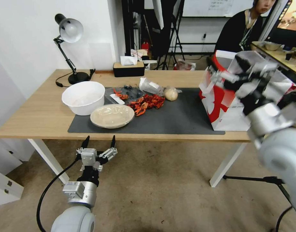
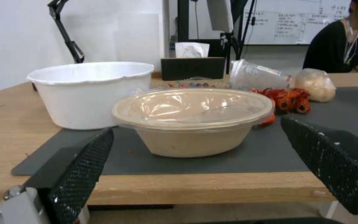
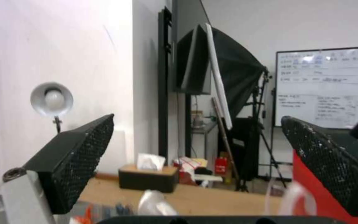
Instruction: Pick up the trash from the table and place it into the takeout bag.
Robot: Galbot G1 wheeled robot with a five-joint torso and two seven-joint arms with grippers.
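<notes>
The shallow beige bowl covered with a clear film sits on the dark grey mat close to the near edge of the long light-wood table; in the left wrist view this bowl lies straight ahead between the two black fingers. Taking the bowl as the landmark: just behind it to the robot's left stands a round white plastic tub, almost touching it. Behind it to the right lies a heap of red crayfish shells, and past those a clear plastic cup on its side and a pale bun in clear wrap. A flat clear bag with red and dark scraps lies directly behind the bowl. Well to the right of the bowl, at the mat's far end, stands the boxy white-and-red takeout bag with its mouth open.

The left gripper is held above table height just off the near edge, in front of the bowl, fingers spread wide and holding nothing. The right gripper is raised at the top of the takeout bag, blurred; in its wrist view its fingers stand wide apart with nothing between them.

At the back of the table, far behind the bowl, are a black desk lamp and a black tissue box.
</notes>
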